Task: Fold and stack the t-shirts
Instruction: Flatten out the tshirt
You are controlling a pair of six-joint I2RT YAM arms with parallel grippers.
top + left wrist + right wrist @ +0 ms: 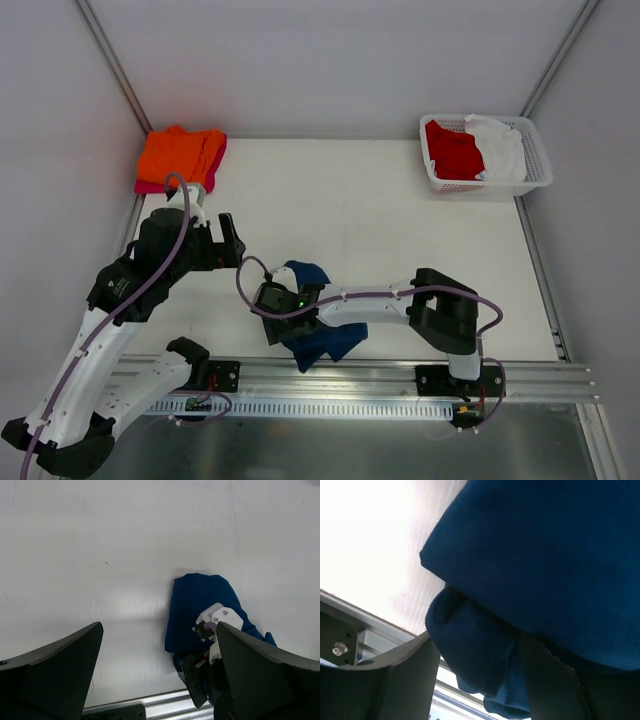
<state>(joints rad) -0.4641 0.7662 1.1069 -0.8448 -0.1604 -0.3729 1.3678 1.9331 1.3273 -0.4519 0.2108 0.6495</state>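
Navy cloth lay bunched near the front edge of the white table (350, 200): the navy t-shirt (322, 342), crumpled rather than flat, sat just beyond the aluminium rail (350, 375) that ran along the near side. From above, the right arm (385, 298) reached leftward across this shirt and hid its middle, so only a lobe behind the wrist and a larger fold in front of it showed. The right gripper (480, 680) had its two fingers partly drawn in with a thick wad of the navy cloth filling the gap between them, not yet pinched. The left gripper (157, 680) hovered over bare table to the left of the shirt with its fingers spread wide and nothing between them; in its own view the right-hand finger (265, 680) covered the near corner of the cloth. Five shirts could be counted. Two made a folded stack at the far left corner, the orange t-shirt (180, 152) on top of the magenta-pink t-shirt (150, 186), whose edge peeked out below. Two more, the red t-shirt (452, 150) and the white t-shirt (500, 148), lay loose side by side in the one white lattice basket (480, 187) at the far right corner, well apart from both arms. The fifth was the navy one.
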